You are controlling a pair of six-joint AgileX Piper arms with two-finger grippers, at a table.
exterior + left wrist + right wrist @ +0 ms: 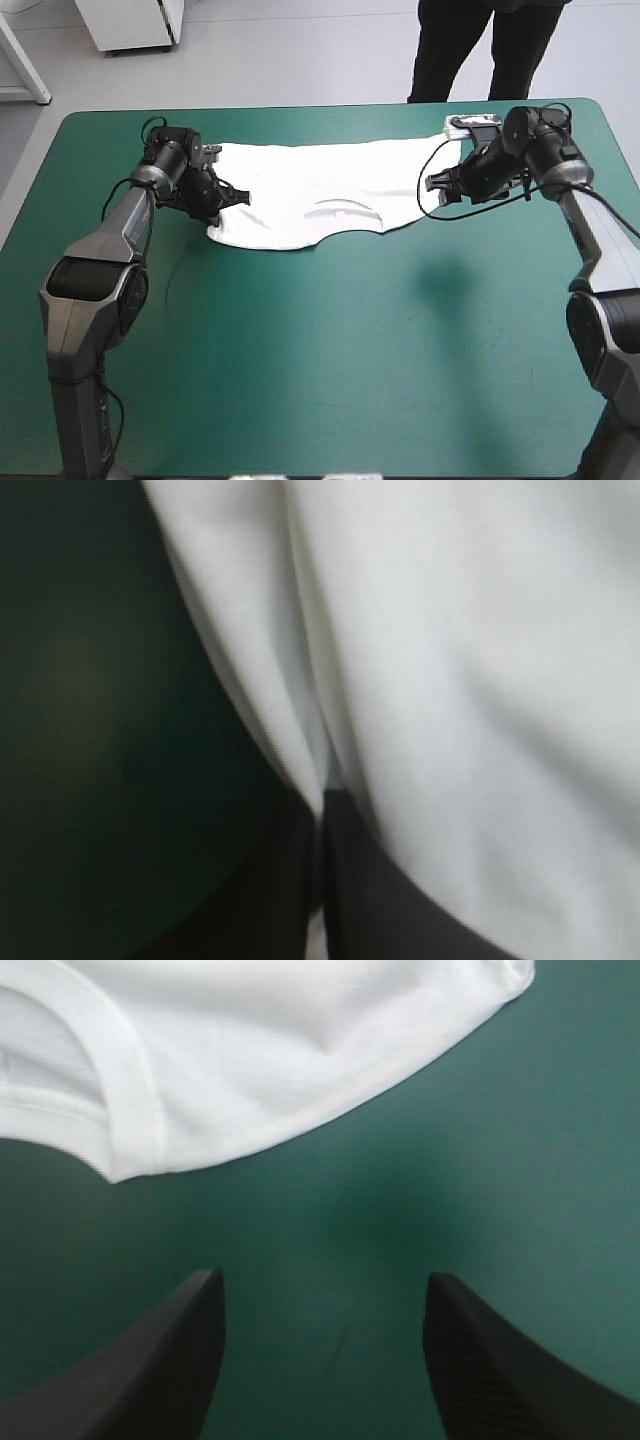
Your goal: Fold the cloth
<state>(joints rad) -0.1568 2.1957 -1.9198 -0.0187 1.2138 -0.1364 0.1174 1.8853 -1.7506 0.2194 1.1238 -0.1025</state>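
The white T-shirt (320, 190) lies spread along the far part of the teal-green table, its neckline (345, 212) facing the near side. My left gripper (232, 196) sits at the shirt's left edge. In the left wrist view its black fingers (350, 880) meet in an arch with a fold of the T-shirt (470, 680) pinched between them (322, 802). My right gripper (434, 185) hovers at the shirt's right edge. In the right wrist view it (322, 1288) stands open over bare cover, with the T-shirt's hemmed edge (280, 1050) just ahead and nothing between the fingers.
The table's far edge (320, 108) runs close behind the shirt. Teal-green cover (330, 350) stretches from the shirt toward the near edge.
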